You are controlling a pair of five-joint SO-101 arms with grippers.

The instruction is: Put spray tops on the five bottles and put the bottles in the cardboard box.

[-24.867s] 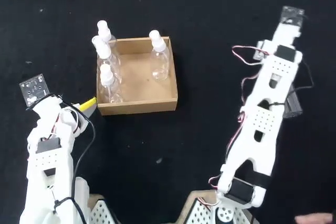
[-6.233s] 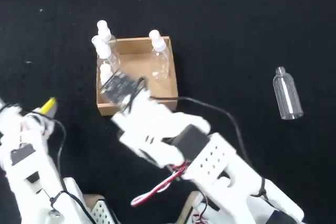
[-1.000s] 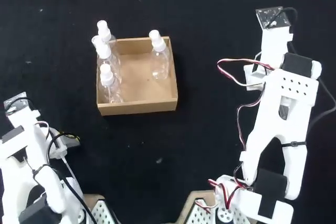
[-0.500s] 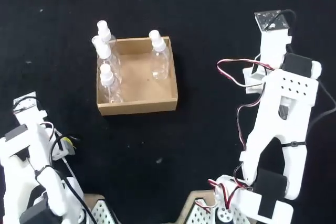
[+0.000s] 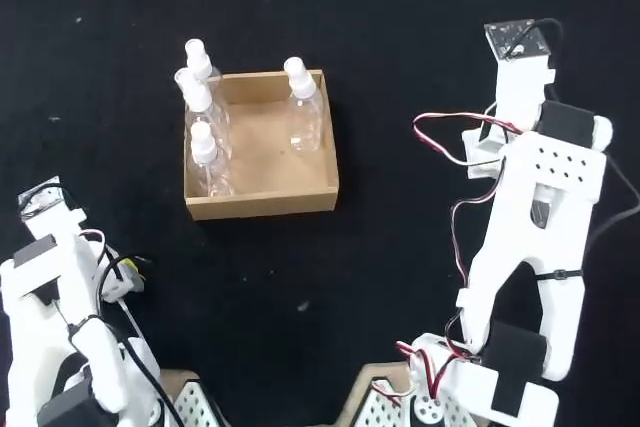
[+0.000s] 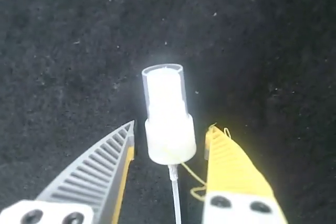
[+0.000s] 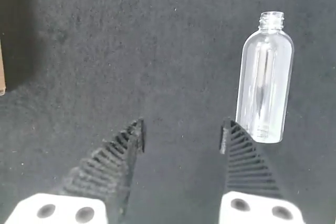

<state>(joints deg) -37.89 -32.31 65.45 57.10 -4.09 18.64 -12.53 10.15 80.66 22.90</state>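
A white spray top point(image 6: 169, 124) with a clear cap and a thin dip tube lies between the fingers of my left gripper point(image 6: 170, 127), which stands open around it with a small gap on each side. That gripper point(image 5: 125, 275) is near the table's front left. A clear bottle point(image 7: 264, 85) without a top lies on the black cloth just ahead of my open right gripper point(image 7: 181, 129), off to one side of its fingers. The cardboard box point(image 5: 262, 205) holds capped bottles point(image 5: 207, 162) point(image 5: 303, 107), with two more point(image 5: 200, 107) point(image 5: 203, 67) at its back left corner.
The right arm point(image 5: 530, 207) stretches along the table's right side, over the spot where the capless bottle lies. Red and white cables point(image 5: 445, 142) loop out beside it. Black cloth point(image 5: 380, 57) covers the whole table.
The left arm has drawn back from the box to the front left, around the spray top. The right arm has risen and moved, and the bottles in the box have stayed put.
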